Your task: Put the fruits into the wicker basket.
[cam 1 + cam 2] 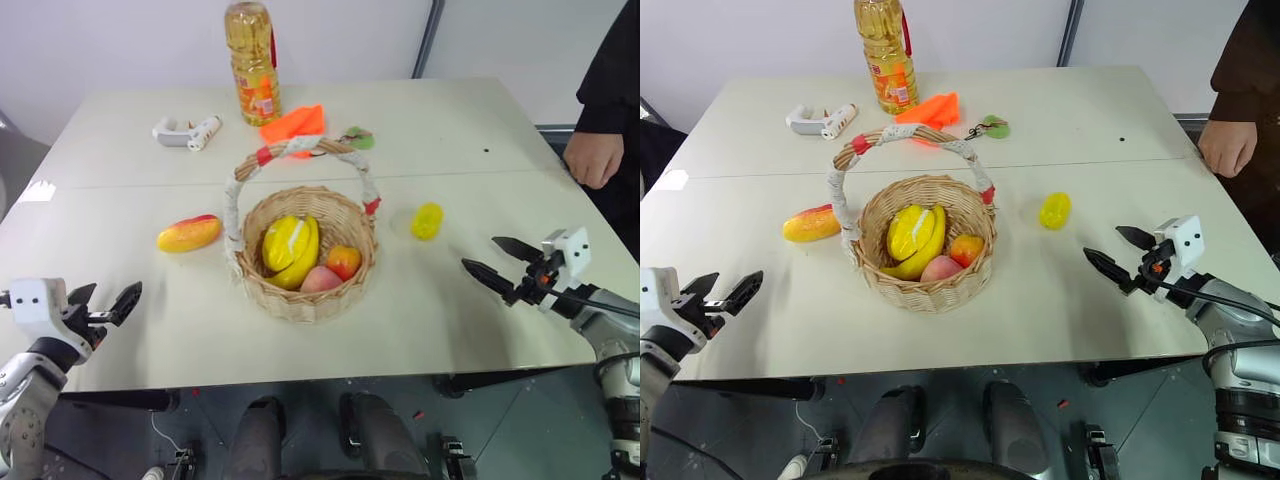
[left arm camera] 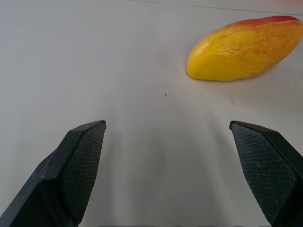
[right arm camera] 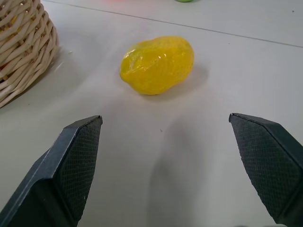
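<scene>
The wicker basket [image 1: 305, 292] stands mid-table, its white-wrapped handle arching over several toy fruits inside. To its left on the table lies the yellow-orange mango [image 1: 188, 234] with a red blush. The small yellow lemon [image 1: 427, 221] rests to the basket's right. My left gripper [image 1: 105, 298] hovers open near the table's front left corner, short of the mango [image 2: 244, 48]. Over the front right of the table my right gripper [image 1: 492, 256] is open too, aimed at the lemon [image 3: 157, 64], with a gap between them.
An oil bottle [image 1: 252, 62], an orange cloth [image 1: 293, 124], a small green item [image 1: 359, 138] and a white tool [image 1: 187, 131] sit at the back of the table. A person's hand [image 1: 593, 160] hangs beside the table's right edge.
</scene>
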Robot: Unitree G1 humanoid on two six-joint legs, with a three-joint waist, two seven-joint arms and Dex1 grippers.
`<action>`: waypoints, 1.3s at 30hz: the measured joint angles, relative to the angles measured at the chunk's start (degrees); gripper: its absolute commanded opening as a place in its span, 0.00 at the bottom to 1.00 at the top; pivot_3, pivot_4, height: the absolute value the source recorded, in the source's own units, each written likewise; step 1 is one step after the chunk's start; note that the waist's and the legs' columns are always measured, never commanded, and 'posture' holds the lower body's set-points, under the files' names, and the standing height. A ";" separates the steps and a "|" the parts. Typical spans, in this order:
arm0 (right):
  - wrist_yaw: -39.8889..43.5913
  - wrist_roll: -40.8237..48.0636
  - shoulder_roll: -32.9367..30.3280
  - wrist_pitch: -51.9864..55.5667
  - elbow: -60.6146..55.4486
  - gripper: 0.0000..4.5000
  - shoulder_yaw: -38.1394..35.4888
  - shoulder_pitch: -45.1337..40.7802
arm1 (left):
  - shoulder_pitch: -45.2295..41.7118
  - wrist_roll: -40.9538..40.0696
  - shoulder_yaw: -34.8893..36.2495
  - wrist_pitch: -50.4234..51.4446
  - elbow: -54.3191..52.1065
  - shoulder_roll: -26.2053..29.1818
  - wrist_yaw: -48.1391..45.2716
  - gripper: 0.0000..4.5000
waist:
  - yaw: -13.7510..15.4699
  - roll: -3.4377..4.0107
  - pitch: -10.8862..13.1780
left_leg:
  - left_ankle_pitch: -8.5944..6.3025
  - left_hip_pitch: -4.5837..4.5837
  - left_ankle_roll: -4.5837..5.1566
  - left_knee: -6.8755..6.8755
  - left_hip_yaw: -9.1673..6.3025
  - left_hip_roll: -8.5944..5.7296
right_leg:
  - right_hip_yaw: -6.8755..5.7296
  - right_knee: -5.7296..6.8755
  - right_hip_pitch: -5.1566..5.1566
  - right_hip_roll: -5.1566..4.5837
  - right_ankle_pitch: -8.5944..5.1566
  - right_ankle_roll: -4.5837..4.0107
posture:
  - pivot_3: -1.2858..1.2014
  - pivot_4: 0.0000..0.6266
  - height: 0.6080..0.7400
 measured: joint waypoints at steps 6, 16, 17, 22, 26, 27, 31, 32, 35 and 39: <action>-0.91 -0.22 0.56 0.18 -0.78 0.99 0.01 -0.58 | -1.39 0.07 -0.08 -0.01 0.01 0.00 0.09 1.00 | 0.05 0.00 0.00 | 0.00 -0.01 0.00 0.00 0.00 0.00 | 0.00 0.01 0.00 0.00 0.01 -0.01 | 0.52 0.24 1.00; 0.61 8.66 -3.83 12.40 -16.69 0.99 -0.96 -0.11 | -9.95 2.96 -6.85 2.99 1.26 13.59 -5.98 1.00 | 0.23 0.02 0.03 | 0.00 -0.04 0.00 0.00 0.00 0.00 | 0.00 0.04 -0.06 0.00 0.01 -0.01 | 0.52 0.24 1.00; 1.07 9.92 -5.29 13.92 -19.24 0.99 -1.26 -0.49 | -11.85 3.33 -7.66 3.17 1.55 15.50 -6.98 1.00 | 0.22 0.02 0.02 | 0.00 -0.03 0.00 0.00 0.00 0.00 | 0.00 0.02 -0.05 0.00 0.01 -0.01 | 0.52 0.24 1.00; 2.17 15.64 -8.70 19.94 -30.13 0.99 -0.99 -2.14 | -21.42 7.35 -16.77 3.50 6.30 22.74 -14.13 1.00 | 0.09 0.02 0.02 | 0.00 -0.07 0.00 -0.09 0.05 0.00 | 0.00 -0.06 -0.11 -0.01 0.01 -0.02 | 0.52 0.24 1.00; 0.44 17.98 -8.47 22.64 -35.98 0.99 2.25 -4.98 | -30.71 11.80 -25.52 1.57 13.79 24.79 -20.17 1.00 | 0.17 0.00 0.03 | 0.00 -0.13 0.00 -0.09 0.04 0.01 | -0.01 0.01 -0.19 0.02 0.05 -0.06 | 0.52 0.24 1.00; -0.11 18.76 -8.08 23.17 -37.64 0.99 3.19 -5.76 | -33.87 13.20 -27.90 0.50 16.33 24.91 -22.13 1.00 | 0.21 0.00 0.03 | 0.00 -0.14 0.01 -0.09 0.04 0.00 | -0.01 0.01 -0.20 0.04 0.05 -0.05 | 0.52 0.24 1.00; -1.61 21.19 -6.64 24.38 -42.30 0.99 6.23 -6.89 | -42.29 19.02 -35.54 -4.06 25.59 25.11 -28.54 1.00 | 0.24 -0.02 0.03 | 0.00 -0.17 0.01 -0.08 0.04 0.00 | -0.01 -0.01 -0.19 0.05 0.12 -0.17 | 0.52 0.24 1.00; -1.91 21.46 -6.45 24.63 -42.88 0.99 6.64 -6.89 | -43.51 20.35 -36.96 -5.23 27.77 24.94 -29.79 1.00 | 0.20 -0.02 0.03 | 0.00 -0.18 0.02 -0.08 0.06 0.00 | -0.01 -0.01 -0.19 0.05 0.12 -0.15 | 0.52 0.24 1.00; -2.10 21.78 -6.09 24.62 -44.09 0.99 7.63 -5.93 | -47.38 24.04 -41.04 -8.69 34.90 23.13 -33.07 1.00 | 0.27 -0.04 0.04 | -0.01 -0.19 0.04 -0.06 0.05 0.00 | -0.01 0.02 -0.20 0.07 0.12 -0.15 | 0.52 0.24 1.00; -2.54 22.21 -5.54 24.52 -45.34 0.99 7.88 -5.21 | -50.85 27.85 -44.14 -12.44 41.94 21.47 -36.56 1.00 | 0.18 -0.05 0.05 | -0.01 -0.19 0.04 -0.01 0.05 0.01 | -0.01 0.06 -0.20 0.09 0.12 -0.14 | 0.52 0.24 1.00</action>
